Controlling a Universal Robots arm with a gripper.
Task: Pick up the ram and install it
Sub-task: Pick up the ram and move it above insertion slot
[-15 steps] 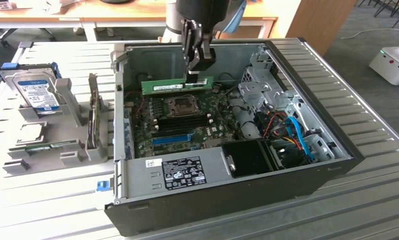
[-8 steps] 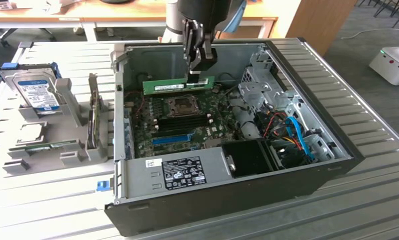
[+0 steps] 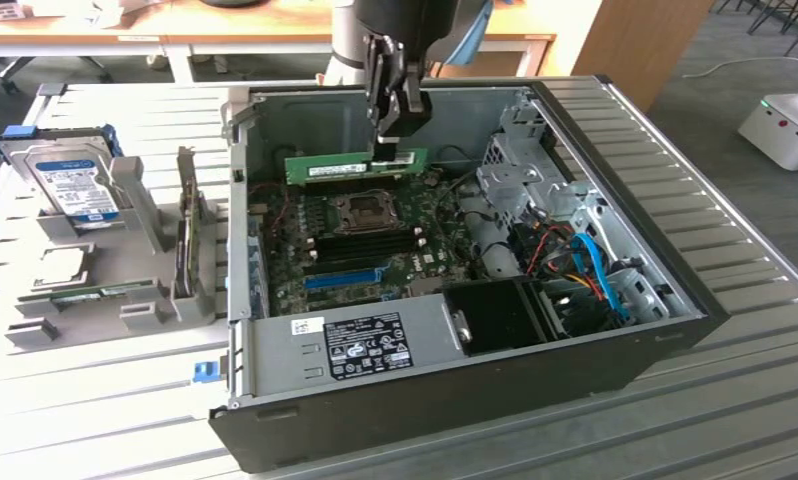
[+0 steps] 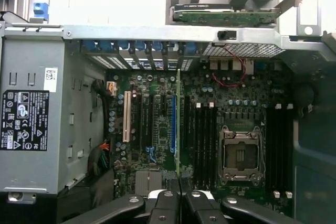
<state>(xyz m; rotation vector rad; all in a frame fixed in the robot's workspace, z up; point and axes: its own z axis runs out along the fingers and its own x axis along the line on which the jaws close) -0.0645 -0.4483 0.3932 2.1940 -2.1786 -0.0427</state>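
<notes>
Ram (image 3: 332, 168): I see it on edge, long axis level, running across the exterior view, above the motherboard (image 3: 372, 235).
Gripper (image 3: 394, 148): clamped on the ram's upper edge.
Computer case (image 3: 639, 345): open; holds motherboard and power supply (image 3: 359, 345).
Grey rack (image 3: 146, 318): holds the hard drive (image 3: 76, 185).

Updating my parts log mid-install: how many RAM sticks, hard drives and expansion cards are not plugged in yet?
RAM sticks: 2 (the ram in the gripper; second stick at the exterior view's left)
Hard drive: 1
Expansion card: 1
Total: 4
</notes>
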